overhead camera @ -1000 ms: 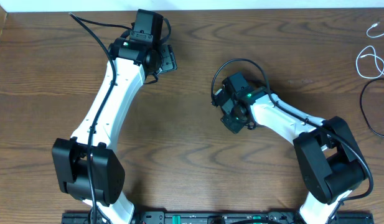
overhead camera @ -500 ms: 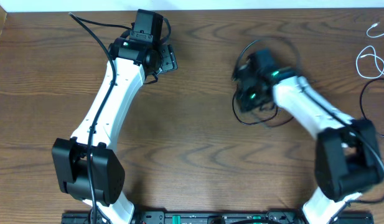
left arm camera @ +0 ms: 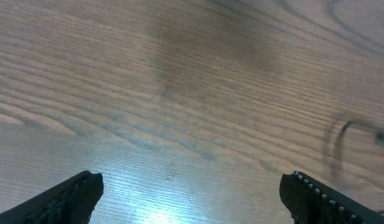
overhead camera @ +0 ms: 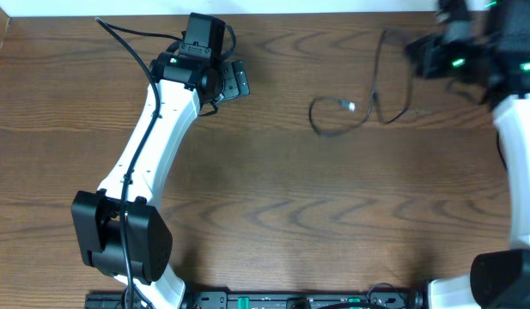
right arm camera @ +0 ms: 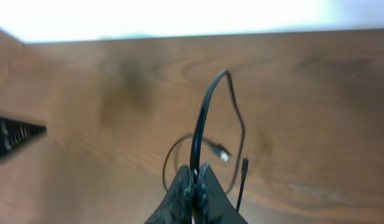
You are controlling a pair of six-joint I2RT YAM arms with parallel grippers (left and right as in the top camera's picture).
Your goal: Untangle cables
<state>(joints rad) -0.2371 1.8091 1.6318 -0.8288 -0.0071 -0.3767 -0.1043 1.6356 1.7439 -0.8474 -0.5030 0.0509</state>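
moved: right arm is swinging to the far right corner, paying out the black cable (right arm camera: 198, 137) | right gripper (right arm camera: 195, 180) is clamping it | left gripper (left arm camera: 193, 180) is standing wide, empty | cable is trailing leftward across the desk (overhead camera: 273, 215), plug end (overhead camera: 349, 106) lying between both grippers | hidden: white cable is not showing; right arm is blurring
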